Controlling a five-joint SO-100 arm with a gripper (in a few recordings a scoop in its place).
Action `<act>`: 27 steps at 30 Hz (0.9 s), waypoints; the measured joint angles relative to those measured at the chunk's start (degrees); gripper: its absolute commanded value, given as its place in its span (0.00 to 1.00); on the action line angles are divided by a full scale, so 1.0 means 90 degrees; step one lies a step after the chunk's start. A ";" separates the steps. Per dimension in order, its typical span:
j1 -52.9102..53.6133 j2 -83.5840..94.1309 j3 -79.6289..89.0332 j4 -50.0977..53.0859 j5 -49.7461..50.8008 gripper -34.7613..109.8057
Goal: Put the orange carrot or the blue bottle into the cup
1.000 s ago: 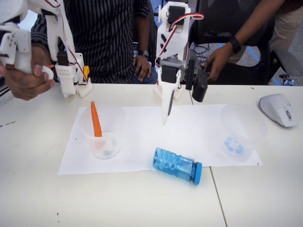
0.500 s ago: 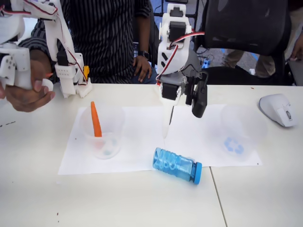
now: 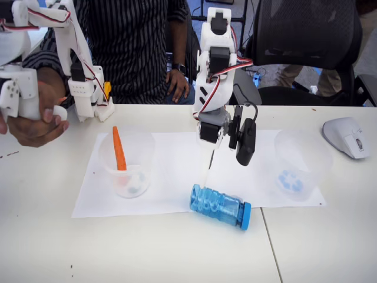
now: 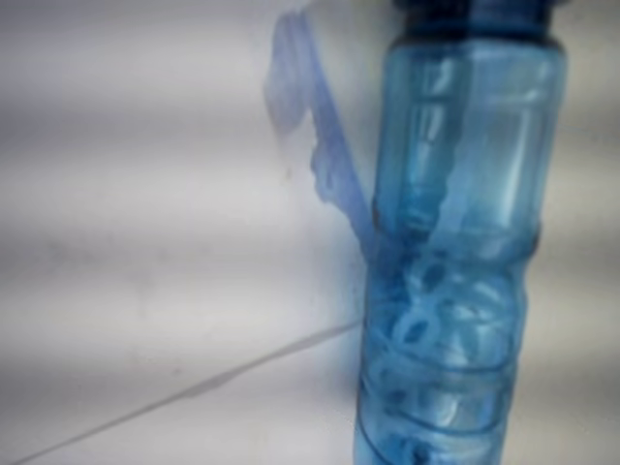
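The blue bottle (image 3: 217, 205) lies on its side at the front edge of the paper, cap to the right. In the wrist view the blue bottle (image 4: 450, 242) runs upright through the right half, cap at the top. The orange carrot (image 3: 119, 150) leans upright inside the left clear cup (image 3: 136, 154). The cup (image 3: 306, 154) with the blue swirl mark stands empty at the right. My gripper (image 3: 211, 160) points down over the paper, just above and behind the bottle. Only a thin white tip shows, so its opening is unclear.
A white paper sheet (image 3: 177, 177) lies under the cups. A grey computer mouse (image 3: 346, 135) rests at the far right. A person in a striped shirt (image 3: 135, 47) sits behind the table, and an office chair (image 3: 306, 35) stands at the back right.
My gripper has come forward and down toward the bottle. The person's arm and hand at the back right have left the view.
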 measured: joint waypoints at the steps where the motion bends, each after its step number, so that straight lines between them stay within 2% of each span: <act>1: 0.0000 0.0000 0.0000 0.0000 0.0000 0.50; 27: 0.0010 -0.0693 0.0000 -0.0469 0.0107 0.50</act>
